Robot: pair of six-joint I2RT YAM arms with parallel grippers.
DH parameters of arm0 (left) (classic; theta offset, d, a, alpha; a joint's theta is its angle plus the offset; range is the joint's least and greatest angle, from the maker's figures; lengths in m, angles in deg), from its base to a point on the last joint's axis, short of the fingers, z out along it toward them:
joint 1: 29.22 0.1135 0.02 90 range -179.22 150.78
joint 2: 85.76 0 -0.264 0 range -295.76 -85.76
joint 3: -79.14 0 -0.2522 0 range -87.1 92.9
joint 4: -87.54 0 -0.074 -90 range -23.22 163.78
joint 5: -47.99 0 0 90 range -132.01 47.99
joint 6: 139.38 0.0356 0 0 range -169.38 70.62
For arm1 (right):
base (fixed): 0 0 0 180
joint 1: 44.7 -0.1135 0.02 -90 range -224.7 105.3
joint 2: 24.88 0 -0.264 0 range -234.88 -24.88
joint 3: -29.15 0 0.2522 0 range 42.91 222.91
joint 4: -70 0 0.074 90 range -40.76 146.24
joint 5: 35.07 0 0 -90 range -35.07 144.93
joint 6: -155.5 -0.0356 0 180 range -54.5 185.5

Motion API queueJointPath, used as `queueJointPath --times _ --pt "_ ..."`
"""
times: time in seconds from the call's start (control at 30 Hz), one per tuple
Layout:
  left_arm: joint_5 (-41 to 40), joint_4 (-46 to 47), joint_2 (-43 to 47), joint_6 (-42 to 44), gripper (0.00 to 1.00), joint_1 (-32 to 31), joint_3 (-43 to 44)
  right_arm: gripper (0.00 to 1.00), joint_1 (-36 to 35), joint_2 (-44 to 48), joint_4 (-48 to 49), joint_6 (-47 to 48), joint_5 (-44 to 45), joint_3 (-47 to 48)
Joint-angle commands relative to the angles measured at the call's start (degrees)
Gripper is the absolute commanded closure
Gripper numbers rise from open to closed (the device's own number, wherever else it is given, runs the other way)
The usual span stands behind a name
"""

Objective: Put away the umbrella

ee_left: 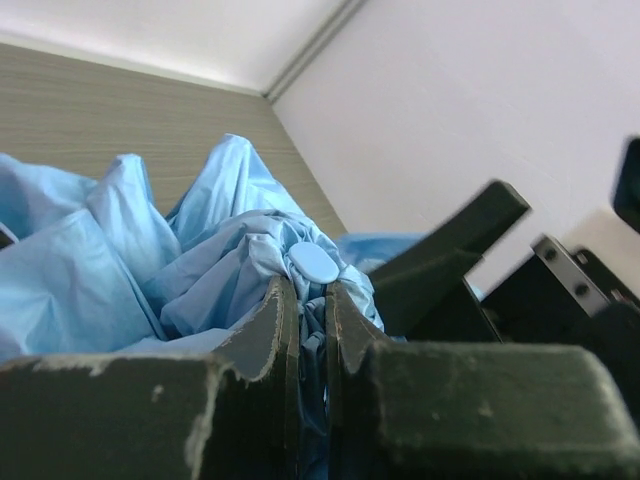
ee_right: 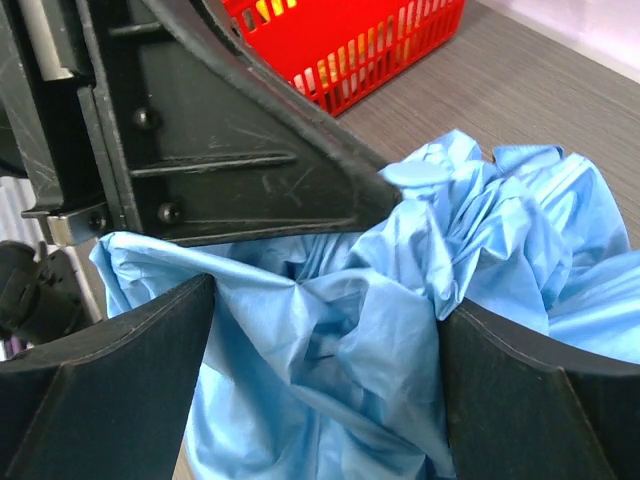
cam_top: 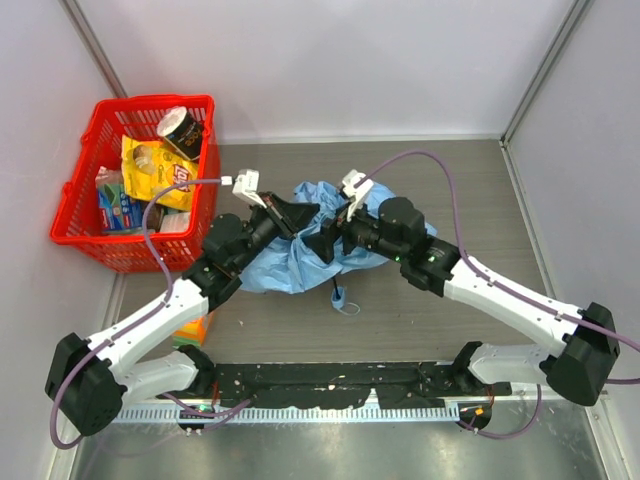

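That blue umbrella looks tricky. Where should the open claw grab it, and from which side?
Probably the bunched folds of the umbrella, from the right: the cloth lies in a loose heap, a raised fold sits inside the open right claw, and the left claw pinches the left side.

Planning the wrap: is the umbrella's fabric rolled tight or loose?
Loose: the umbrella is a crumpled, billowing heap of cloth, not rolled.

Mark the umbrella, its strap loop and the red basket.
umbrella (cam_top: pixel 288 265), top view, crumpled blue canopy fabric.
strap loop (cam_top: pixel 346 305), top view, small loop below the canopy.
red basket (cam_top: pixel 120 255), top view, near mesh wall.
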Motion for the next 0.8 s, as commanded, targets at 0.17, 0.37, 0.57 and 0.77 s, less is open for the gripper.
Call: queueJointPath --times 0.17,0.37,0.57,0.77 --pt "-7.7 2.8 1.2 -10.2 1.0 -1.6 5.6 0.12 -10.0 -7.5 7.4 0.6 43.5 0.1" --pt "-7.4 -3.0 1.7 -13.0 1.0 -1.6 7.1 0.33 -9.8 -8.6 8.8 4.0 54.6 0.2" --pt "-7.6 -4.9 2.4 -11.9 1.0 -1.6 8.2 0.53 -8.2 -5.9 6.8 4.6 53.8 -1.6" --pt "-12.1 -8.3 2.0 -7.4 1.0 -1.4 9.2 0.31 -6.8 -1.8 -4.7 6.3 30.8 1.5"
